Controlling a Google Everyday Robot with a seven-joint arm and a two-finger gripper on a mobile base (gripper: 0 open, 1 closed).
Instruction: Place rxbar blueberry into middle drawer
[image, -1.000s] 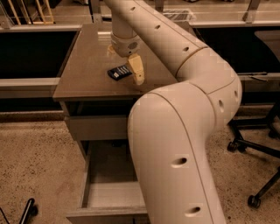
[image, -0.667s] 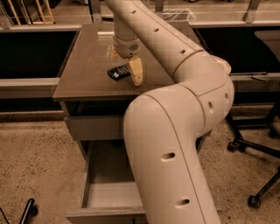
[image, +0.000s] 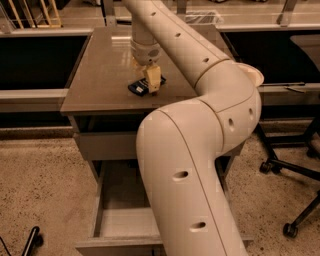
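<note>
The rxbar blueberry (image: 136, 88), a small dark navy bar, lies flat on the brown cabinet top (image: 100, 75), near its middle front. My gripper (image: 151, 83) points down from the cream arm and sits right at the bar's right end, touching or just above it. The middle drawer (image: 122, 202) is pulled out below the cabinet, and its pale floor shows. The arm's big lower link hides the drawer's right half.
A cream round bowl (image: 254, 74) peeks out behind the arm at the cabinet top's right edge. A shut grey drawer front (image: 102, 145) sits above the open drawer. Black chair legs with casters (image: 287, 170) stand at the right. Dark shelving lies to the left and right.
My gripper has shifted slightly left and down, from beside the bar to right at its right end. The arm's elbow has swung a little. The bar has moved slightly right and toward the front.
</note>
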